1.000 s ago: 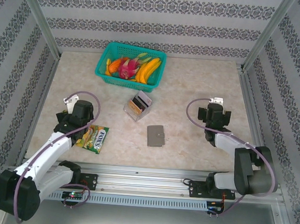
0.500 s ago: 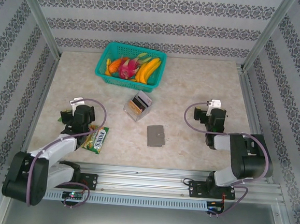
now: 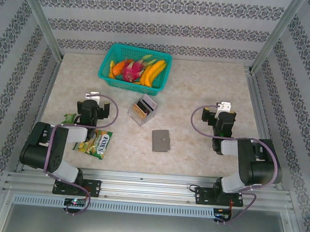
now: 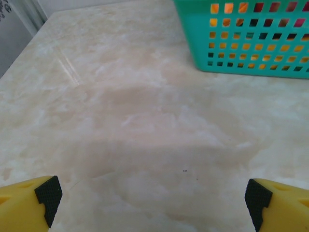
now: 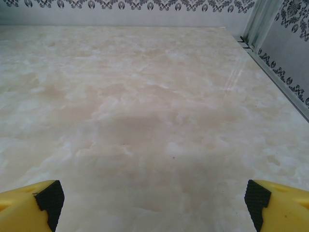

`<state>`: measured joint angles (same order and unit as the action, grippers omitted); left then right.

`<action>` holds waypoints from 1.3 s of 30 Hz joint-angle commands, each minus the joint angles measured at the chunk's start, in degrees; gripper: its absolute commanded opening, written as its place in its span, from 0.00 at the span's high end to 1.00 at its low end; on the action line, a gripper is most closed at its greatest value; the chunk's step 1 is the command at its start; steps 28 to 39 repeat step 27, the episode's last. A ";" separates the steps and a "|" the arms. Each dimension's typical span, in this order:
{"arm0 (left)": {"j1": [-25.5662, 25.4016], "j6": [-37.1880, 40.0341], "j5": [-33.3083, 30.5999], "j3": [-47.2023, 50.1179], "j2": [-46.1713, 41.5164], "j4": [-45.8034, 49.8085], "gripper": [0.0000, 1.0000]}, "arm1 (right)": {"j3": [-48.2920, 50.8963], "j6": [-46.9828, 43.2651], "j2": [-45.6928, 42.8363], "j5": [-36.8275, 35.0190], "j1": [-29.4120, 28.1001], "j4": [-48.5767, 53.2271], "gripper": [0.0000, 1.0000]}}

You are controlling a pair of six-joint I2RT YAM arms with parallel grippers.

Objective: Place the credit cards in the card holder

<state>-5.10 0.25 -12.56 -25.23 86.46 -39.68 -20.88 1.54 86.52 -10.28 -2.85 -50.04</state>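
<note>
Teal basket beyond spread left fingers, marble tabletop beyond spread right fingers

Just one readable word: "FOX'S", in dark capitals on a pale patch, printed on the green-yellow snack packet lying flat on the bench. Set at a slant in the top view, following the packet's own tilt, toward the packet's right-hand end. Smaller print elsewhere on the same packet, too fine to make out. Faint marks on the credit cards standing in the small silvery box, too small to read.
</note>
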 commanded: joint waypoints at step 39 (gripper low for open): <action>4.14 -2.54 5.26 2.73 2.91 -9.95 0.00 | -0.50 0.91 -0.34 -0.20 0.04 -2.04 0.02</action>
